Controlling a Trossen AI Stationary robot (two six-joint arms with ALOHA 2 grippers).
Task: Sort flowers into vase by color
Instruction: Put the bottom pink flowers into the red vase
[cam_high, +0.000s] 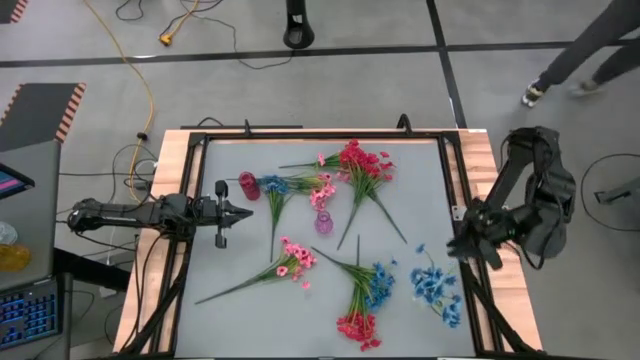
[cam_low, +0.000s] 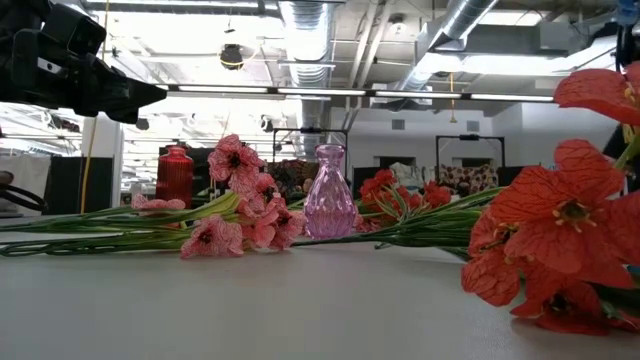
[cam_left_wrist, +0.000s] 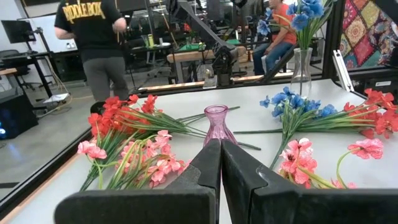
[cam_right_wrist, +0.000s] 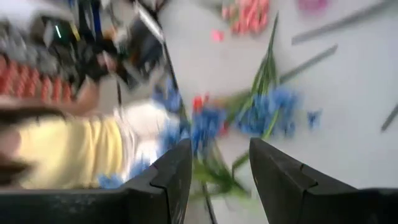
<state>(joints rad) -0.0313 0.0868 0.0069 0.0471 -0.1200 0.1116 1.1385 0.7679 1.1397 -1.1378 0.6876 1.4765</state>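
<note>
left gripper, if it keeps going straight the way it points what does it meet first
Most likely the red vase or the blue flowers beside it, just ahead of the left gripper. Its wrist view lines the shut fingers up with the pink vase farther on; depth is unclear.

1. In the right wrist view the flowers (cam_right_wrist: 261, 115) and everything at the frame's left are smeared by motion blur.
2. In the low view, the red blossoms (cam_low: 560, 240) at right are cut off by the frame edge.
3. In the high view's upper right, a person (cam_high: 580, 60) shows only as legs.
4. In the left wrist view's upper left, a person (cam_left_wrist: 93, 37) is cut off at the head by the frame's top edge.
</note>
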